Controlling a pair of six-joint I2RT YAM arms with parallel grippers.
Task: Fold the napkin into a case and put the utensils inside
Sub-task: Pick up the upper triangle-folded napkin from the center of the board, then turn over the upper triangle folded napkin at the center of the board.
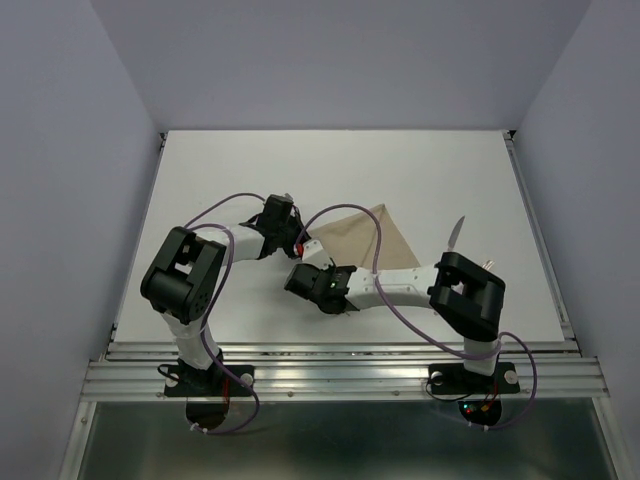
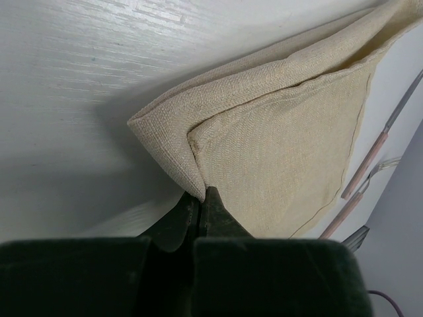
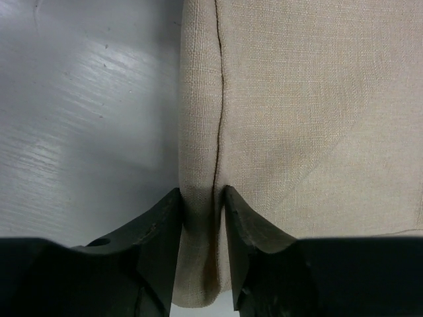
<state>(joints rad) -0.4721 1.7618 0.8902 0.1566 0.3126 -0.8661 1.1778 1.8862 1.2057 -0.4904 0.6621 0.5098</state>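
The beige napkin (image 1: 368,238) lies spread out roughly square, with one edge folded over, on the white table (image 1: 230,170). In the left wrist view the napkin (image 2: 277,145) has a folded corner pinched in my left gripper (image 2: 201,193), which is shut on it at the cloth's left end (image 1: 298,240). My right gripper (image 3: 203,198) is closing on the napkin's (image 3: 304,105) stitched, doubled edge, one fingertip against each side, at the near edge (image 1: 312,272). The utensils lie right of the cloth: a knife (image 1: 457,233) and a fork (image 1: 487,262), both pink-handled (image 2: 369,162).
The right arm's white link (image 1: 400,288) lies across the napkin's near edge and hides it. Grey walls (image 1: 60,150) close in the table on three sides. A metal rail (image 1: 340,372) runs along the front by the arm bases.
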